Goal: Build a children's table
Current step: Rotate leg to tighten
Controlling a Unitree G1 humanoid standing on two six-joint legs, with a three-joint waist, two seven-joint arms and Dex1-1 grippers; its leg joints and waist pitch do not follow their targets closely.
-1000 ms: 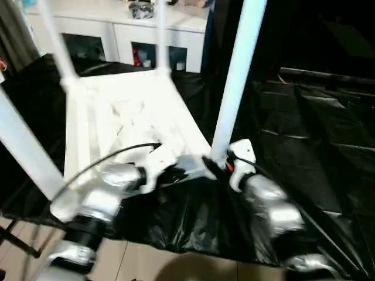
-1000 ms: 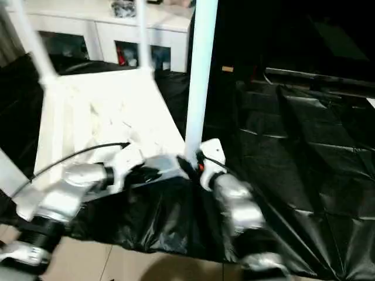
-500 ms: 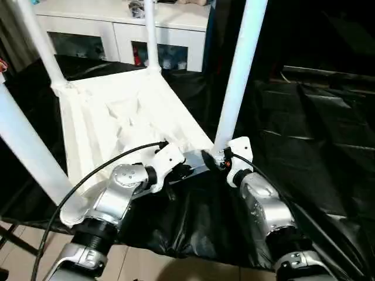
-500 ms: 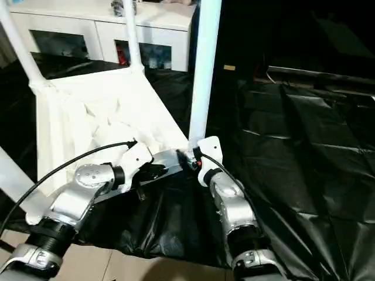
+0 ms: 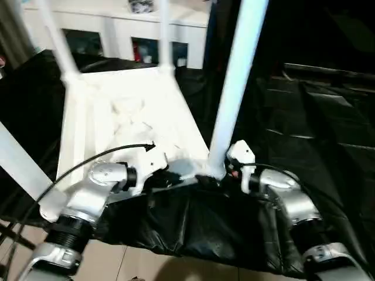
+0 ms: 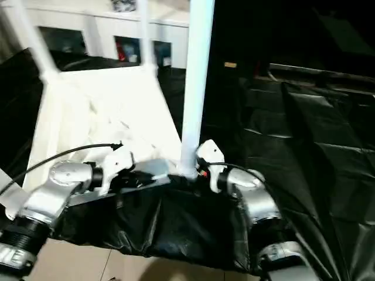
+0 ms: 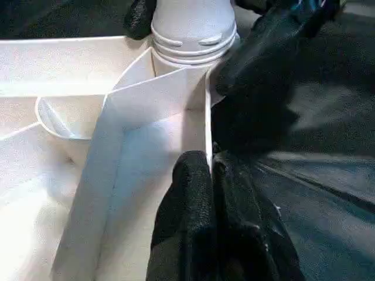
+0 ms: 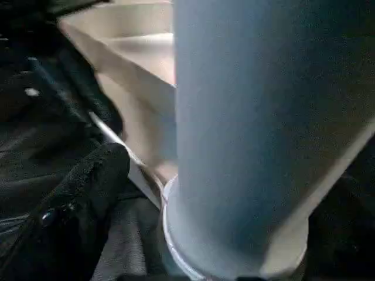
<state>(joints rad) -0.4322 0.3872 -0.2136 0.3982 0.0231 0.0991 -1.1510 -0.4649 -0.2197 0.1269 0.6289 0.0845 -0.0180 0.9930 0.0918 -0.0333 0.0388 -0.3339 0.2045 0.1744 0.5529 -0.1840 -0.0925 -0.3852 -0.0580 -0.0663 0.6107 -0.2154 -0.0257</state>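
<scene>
The children's table [image 5: 117,117] lies upside down on the black sheet, its white legs pointing up. The near right leg [image 5: 234,88] stands in its corner socket [image 7: 193,35]. My right gripper [image 5: 212,175] is open at that leg's base, one finger [image 8: 88,193] standing clear of the tube and the leg between the jaws. My left gripper [image 7: 211,175] is shut on the thin rim of the tabletop, just left of that socket. Another leg [image 5: 17,158] rises at the near left, and two more [image 5: 55,41] stand at the far corners.
The black-sheeted folding table [image 5: 304,117] stretches to the right, its sheet hanging over the front edge. A white cabinet [image 5: 117,35] with glass doors stands behind. Tiled floor [image 5: 146,263] shows below the front edge.
My right gripper has opened around the base of the near right leg and its forearm has swung out to the right. The left gripper stays shut on the rim. The camera has shifted.
</scene>
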